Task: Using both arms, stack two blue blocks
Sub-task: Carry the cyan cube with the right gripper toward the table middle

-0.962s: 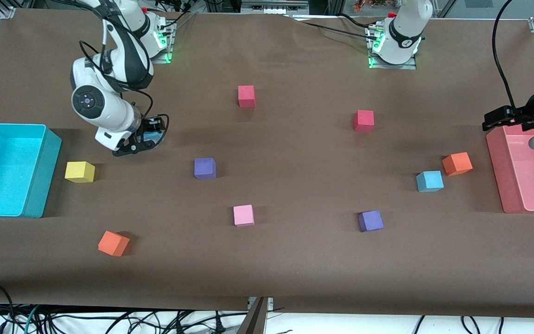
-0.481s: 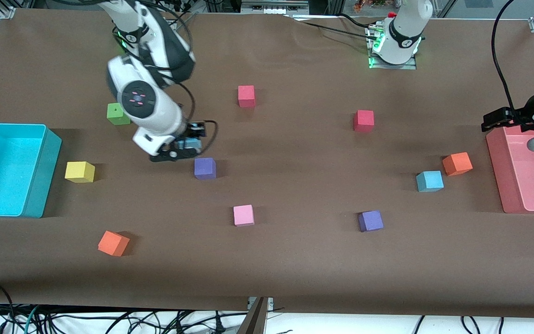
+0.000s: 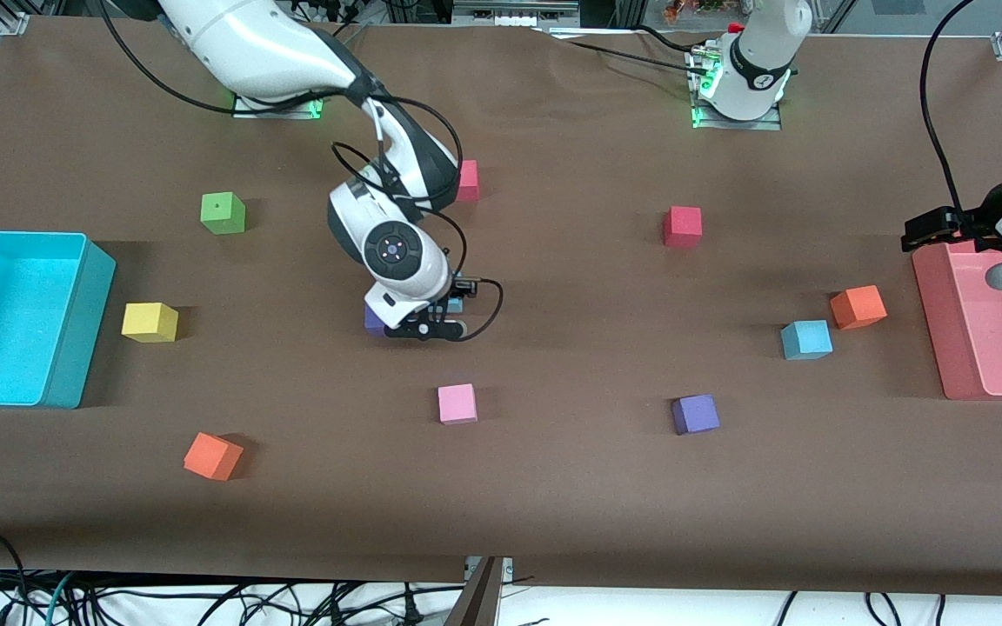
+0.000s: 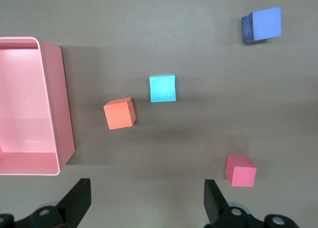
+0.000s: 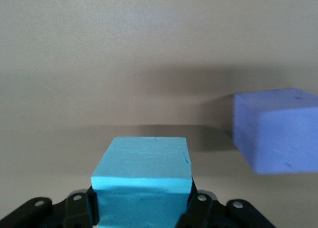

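One blue block [image 5: 143, 181] sits clamped between the fingers of the right gripper [image 3: 431, 323], held up over the middle of the table [image 3: 553, 487] just beside a purple cube [image 5: 276, 129], which the arm half hides in the front view. The second blue block [image 3: 806, 339] rests on the table toward the left arm's end, just beside an orange cube [image 3: 858, 307] and near the pink bin [image 3: 945, 348] that stands at that end's edge. The left gripper [image 4: 144, 200] waits in the air over the bin's rim, its jaws spread wide and holding nothing. Another purple cube [image 3: 696, 414] lies nearer the front camera than the resting blue block, and a red cube [image 3: 683, 226] lies farther from it.
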Controlling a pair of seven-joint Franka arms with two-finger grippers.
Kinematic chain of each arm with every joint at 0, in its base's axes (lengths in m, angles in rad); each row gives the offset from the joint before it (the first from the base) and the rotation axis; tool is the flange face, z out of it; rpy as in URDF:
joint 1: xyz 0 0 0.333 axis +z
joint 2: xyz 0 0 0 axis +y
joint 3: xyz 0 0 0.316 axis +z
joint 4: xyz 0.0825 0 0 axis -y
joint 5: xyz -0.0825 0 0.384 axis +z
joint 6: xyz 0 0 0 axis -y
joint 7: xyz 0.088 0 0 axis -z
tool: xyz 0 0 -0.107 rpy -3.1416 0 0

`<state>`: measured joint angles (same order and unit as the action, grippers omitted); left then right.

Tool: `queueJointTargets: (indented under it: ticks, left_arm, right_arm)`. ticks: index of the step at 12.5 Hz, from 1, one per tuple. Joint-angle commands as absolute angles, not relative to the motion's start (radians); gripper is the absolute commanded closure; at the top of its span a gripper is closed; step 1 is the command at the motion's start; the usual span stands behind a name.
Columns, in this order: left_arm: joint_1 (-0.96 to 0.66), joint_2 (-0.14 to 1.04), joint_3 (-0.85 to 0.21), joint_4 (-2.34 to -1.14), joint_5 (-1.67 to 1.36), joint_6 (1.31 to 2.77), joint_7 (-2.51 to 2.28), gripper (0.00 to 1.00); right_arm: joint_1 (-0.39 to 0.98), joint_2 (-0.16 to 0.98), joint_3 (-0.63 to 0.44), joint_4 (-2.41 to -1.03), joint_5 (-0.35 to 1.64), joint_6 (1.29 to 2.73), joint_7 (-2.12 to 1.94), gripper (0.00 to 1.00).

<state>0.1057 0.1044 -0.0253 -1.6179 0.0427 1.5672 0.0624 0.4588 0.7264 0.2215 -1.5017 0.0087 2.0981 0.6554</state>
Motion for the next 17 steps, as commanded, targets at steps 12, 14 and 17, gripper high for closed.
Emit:
queueJointTargets:
  ticks: [12, 14, 17]
  left_arm:
    - [0.114, 0.124, -0.029, -1.718, 0.063, 1.725, 0.081, 0.0]
    - [0.114, 0.136, -0.031, -1.778, 0.058, 1.814, 0.081, 0.0]
    - [0.112, 0.147, -0.032, -1.885, 0.057, 1.957, 0.072, 0.0]
  right_arm:
    - [0.486, 0.793, 0.241, -1.471, -0.08, 2.183, 0.684, 0.01]
    - [0.482, 0.734, 0.241, -1.473, -0.08, 2.127, 0.672, 0.01]
    - [0.466, 0.602, 0.242, -1.485, -0.075, 2.007, 0.64, 0.01]
